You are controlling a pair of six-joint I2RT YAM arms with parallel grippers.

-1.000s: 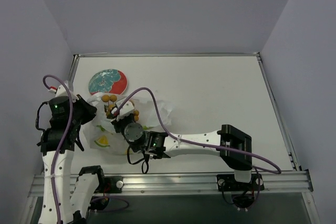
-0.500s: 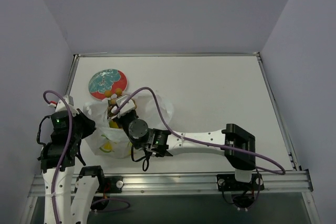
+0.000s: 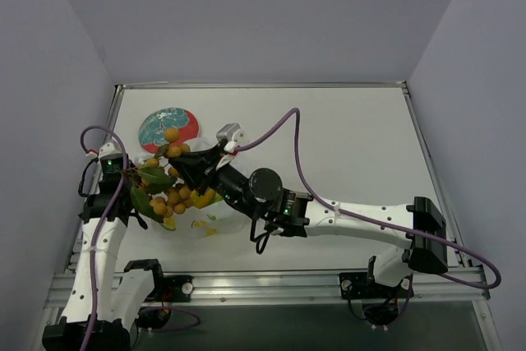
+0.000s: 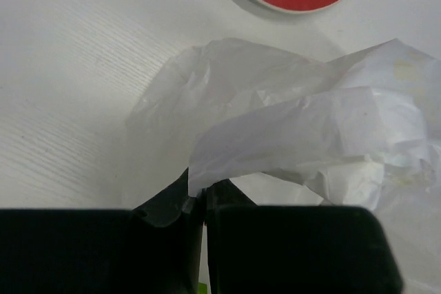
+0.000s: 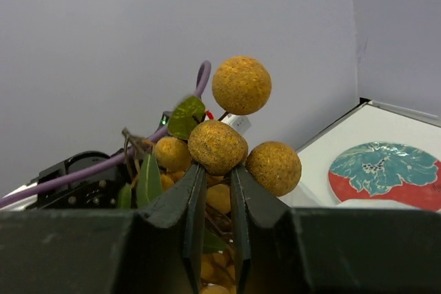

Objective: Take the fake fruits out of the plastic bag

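— Where's the berry bunch [image 3: 174, 195] now?
— Hanging just beside the plate [image 3: 168, 127], with your right fingers [image 5: 191, 215] clamped on its stem. It looks light and floppy, so keep hold of the stem. Your left fingers [image 4: 165, 239] pinch the thin, slippery plastic bag [image 4: 289, 129].

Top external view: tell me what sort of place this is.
Probably a robot test cell: plain grey walls box in a white table with a metal mounting rail along its near edge.
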